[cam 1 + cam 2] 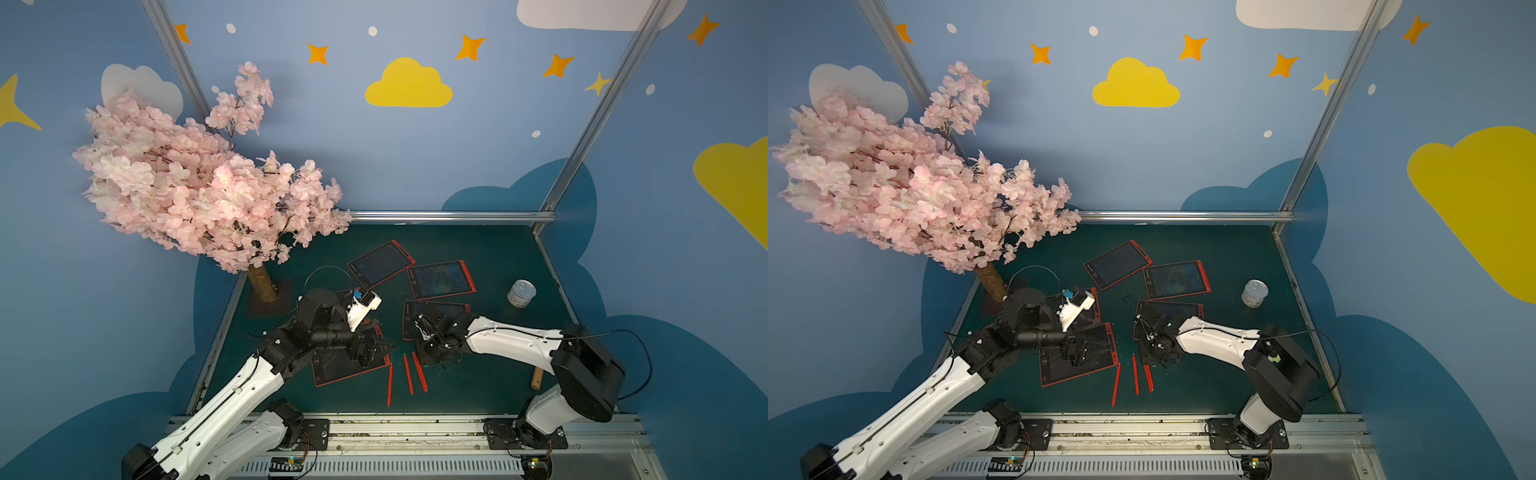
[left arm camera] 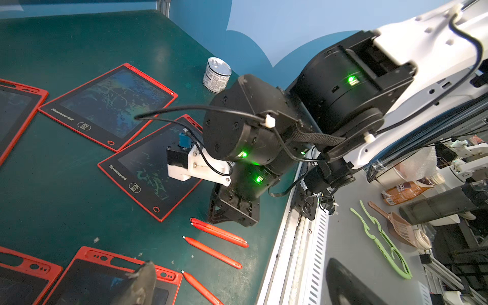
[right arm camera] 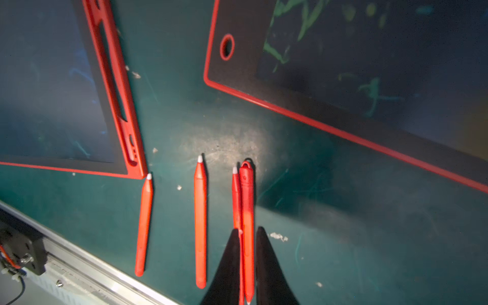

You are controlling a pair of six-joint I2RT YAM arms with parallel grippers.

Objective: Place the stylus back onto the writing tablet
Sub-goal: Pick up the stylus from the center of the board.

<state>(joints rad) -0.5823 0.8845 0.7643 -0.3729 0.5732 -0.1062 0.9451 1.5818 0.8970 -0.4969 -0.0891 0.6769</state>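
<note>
Now the left gripper (image 1: 374, 352) hangs wide open over the near-left writing tablet (image 1: 332, 374). Right of it, the right gripper (image 3: 247, 230) hovers over a red stylus (image 3: 247, 200) lying on the mat (image 3: 343, 211). It looks light, stiff and slippery; its middle seems best to hold.

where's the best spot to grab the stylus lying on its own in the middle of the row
Take the middle stylus at mid-shaft, from straight above, jaws across its width. It lies flat on the mat, straight-sided there, with bare gaps either side; the tip end tapers.
</note>
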